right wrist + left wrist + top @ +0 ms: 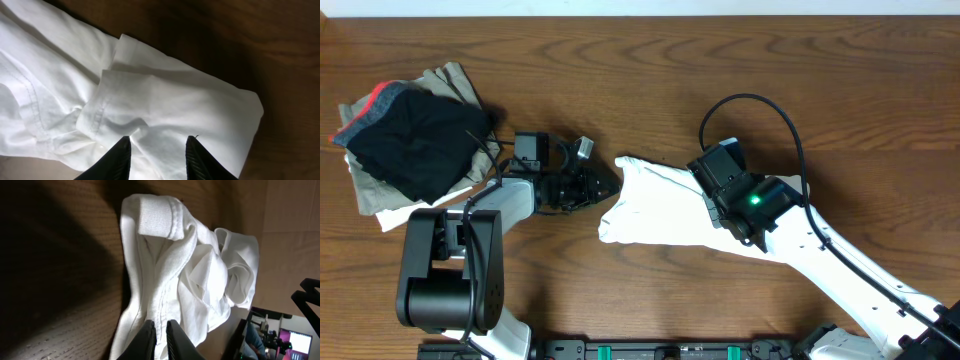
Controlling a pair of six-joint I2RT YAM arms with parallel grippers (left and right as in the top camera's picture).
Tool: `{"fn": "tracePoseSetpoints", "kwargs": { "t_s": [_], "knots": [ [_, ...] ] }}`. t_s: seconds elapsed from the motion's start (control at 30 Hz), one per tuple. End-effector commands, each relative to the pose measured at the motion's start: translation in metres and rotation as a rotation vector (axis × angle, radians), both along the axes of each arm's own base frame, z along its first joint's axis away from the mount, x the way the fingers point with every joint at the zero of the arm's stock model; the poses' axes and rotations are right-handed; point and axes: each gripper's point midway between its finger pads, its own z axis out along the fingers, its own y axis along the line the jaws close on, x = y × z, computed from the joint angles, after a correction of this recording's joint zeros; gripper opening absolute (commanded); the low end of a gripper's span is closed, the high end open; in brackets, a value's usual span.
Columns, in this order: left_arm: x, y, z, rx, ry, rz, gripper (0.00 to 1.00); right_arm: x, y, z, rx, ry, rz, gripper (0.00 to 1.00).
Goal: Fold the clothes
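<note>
Clothes (655, 205) hem just outside left gripper (160, 330); black garment (415, 145) well apart.

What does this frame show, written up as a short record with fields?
surface: wooden table
task item: white garment, crumpled, centre
left end effector: shut and empty, beside the white garment's edge
right end effector: open, fingers straddling the cloth
aside: black garment on khaki-grey garment, beside left arm
</note>
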Motion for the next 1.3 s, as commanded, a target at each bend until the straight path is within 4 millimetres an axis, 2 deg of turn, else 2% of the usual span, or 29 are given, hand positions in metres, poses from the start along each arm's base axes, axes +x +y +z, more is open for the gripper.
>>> {"fn": "tracePoseSetpoints", "kwargs": {
  "t_s": [0.0, 0.03, 0.17, 0.2, 0.23, 0.77, 0.93, 1.2, 1.27],
  "knots": [
    [0.002, 0.001, -0.001, -0.004, -0.01, -0.011, 0.11, 0.0, -0.002, -0.001, 0.009, 0.002, -0.021, 0.35],
    [0.001, 0.001, -0.001, -0.004, -0.004, -0.011, 0.06, 0.0, -0.003, -0.001, 0.009, 0.003, -0.021, 0.35],
    [-0.003, 0.001, -0.002, -0.016, 0.076, 0.03, 0.06, -0.001, -0.004, -0.005, 0.001, 0.013, -0.021, 0.35],
    [-0.003, 0.001, -0.002, -0.017, 0.081, 0.033, 0.43, -0.002, -0.004, -0.007, -0.002, 0.018, -0.021, 0.35],
    [-0.003, 0.001, -0.002, -0.017, 0.081, 0.033, 0.98, -0.002, -0.004, -0.008, -0.003, 0.024, -0.02, 0.35],
    [0.0, 0.0, -0.002, -0.009, 0.058, 0.028, 0.98, -0.004, -0.005, -0.012, -0.014, 0.038, -0.02, 0.35],
    [-0.002, 0.0, -0.022, 0.139, 0.05, 0.034, 0.98, -0.004, -0.005, -0.012, -0.015, 0.039, -0.02, 0.35],
    [-0.016, -0.03, -0.034, 0.258, -0.006, -0.069, 0.99, -0.004, -0.005, -0.012, -0.015, 0.039, -0.02, 0.35],
    [-0.02, -0.034, -0.036, 0.274, -0.006, -0.086, 0.93, -0.004, -0.005, -0.012, -0.015, 0.04, -0.02, 0.35]
  ]
}}
